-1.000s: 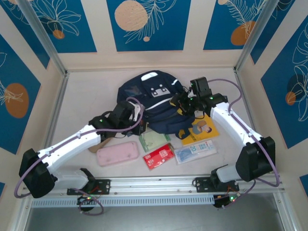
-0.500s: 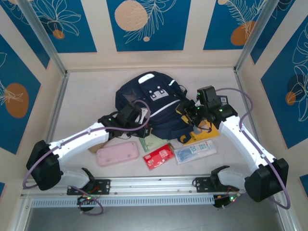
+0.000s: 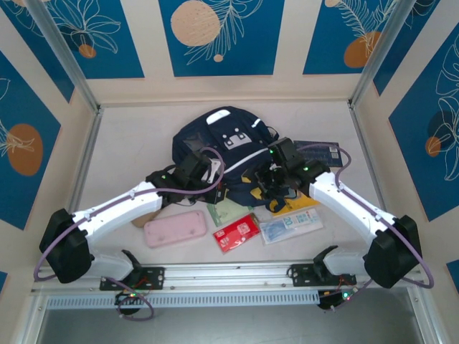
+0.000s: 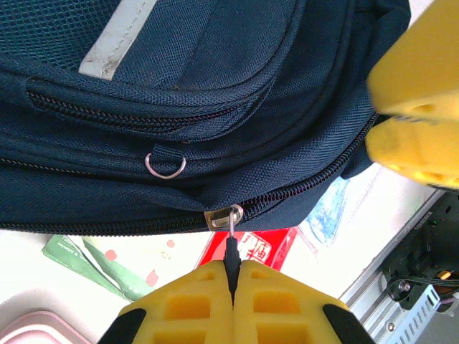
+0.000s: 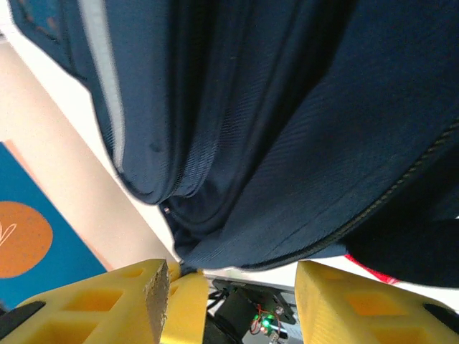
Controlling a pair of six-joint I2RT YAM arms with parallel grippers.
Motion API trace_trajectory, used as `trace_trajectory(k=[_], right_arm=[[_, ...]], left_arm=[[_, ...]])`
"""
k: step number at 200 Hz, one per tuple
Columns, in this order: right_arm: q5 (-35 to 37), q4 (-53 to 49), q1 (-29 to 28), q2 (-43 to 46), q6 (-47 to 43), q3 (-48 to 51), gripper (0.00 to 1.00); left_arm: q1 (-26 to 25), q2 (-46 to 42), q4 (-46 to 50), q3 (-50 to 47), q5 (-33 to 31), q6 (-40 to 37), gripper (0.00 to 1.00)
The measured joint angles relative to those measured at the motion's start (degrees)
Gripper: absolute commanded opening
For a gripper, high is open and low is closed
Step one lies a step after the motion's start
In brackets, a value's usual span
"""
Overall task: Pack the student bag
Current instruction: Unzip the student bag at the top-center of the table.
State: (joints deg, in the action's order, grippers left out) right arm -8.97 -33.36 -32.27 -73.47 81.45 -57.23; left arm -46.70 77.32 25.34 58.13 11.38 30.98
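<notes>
The student bag lies navy and flat at the back middle of the table, its front edge toward me. My left gripper sits at that front edge, shut on the black zipper pull below the metal slider; its yellow jaws meet on the pull. My right gripper is at the bag's right front corner. Its fingers stand apart, open, just above the bag's front fabric. One of its yellow fingers shows beside the bag in the left wrist view.
In front of the bag lie a pink case, a green booklet, a red packet and a clear blue-printed packet. A yellow book pokes out under the right arm. A small navy booklet lies right of the bag.
The right gripper has swung left and down to the bag's front right corner, uncovering the navy booklet. The left arm shifted slightly a second ago and now holds still on the zipper.
</notes>
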Motion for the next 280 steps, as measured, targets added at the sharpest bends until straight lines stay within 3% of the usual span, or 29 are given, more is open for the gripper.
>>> trace_trajectory(k=[61, 77, 96, 112, 173, 280], right_arm=[[1.5, 3.5, 0.0, -3.7, 1.0, 0.0, 0.48], [2.4, 3.6, 0.2, -5.2, 0.7, -0.8, 0.37], [2.5, 4.1, 0.8, -7.2, 0.3, -1.8, 0.12], [2.5, 4.6, 1.4, -7.8, 0.9, -1.8, 0.00], [2.5, 6.0, 3.6, -4.3, 1.0, -0.9, 0.00], [1.0, 8.9, 6.8, -1.9, -0.3, 1.6, 0.00]], left_arm=[[0.0, -1.0, 0.0, 0.0, 0.2, 0.0, 0.00], [0.0, -1.7, 0.0, 0.0, 0.2, 0.0, 0.00], [0.0, -2.4, 0.0, -0.1, 0.1, 0.0, 0.00], [0.0, -2.7, 0.0, -0.3, -0.1, -0.3, 0.00], [1.7, -3.9, -1.2, -1.1, -0.9, -1.4, 0.00], [15.0, -1.0, -0.2, -2.9, 0.1, 1.8, 0.00]])
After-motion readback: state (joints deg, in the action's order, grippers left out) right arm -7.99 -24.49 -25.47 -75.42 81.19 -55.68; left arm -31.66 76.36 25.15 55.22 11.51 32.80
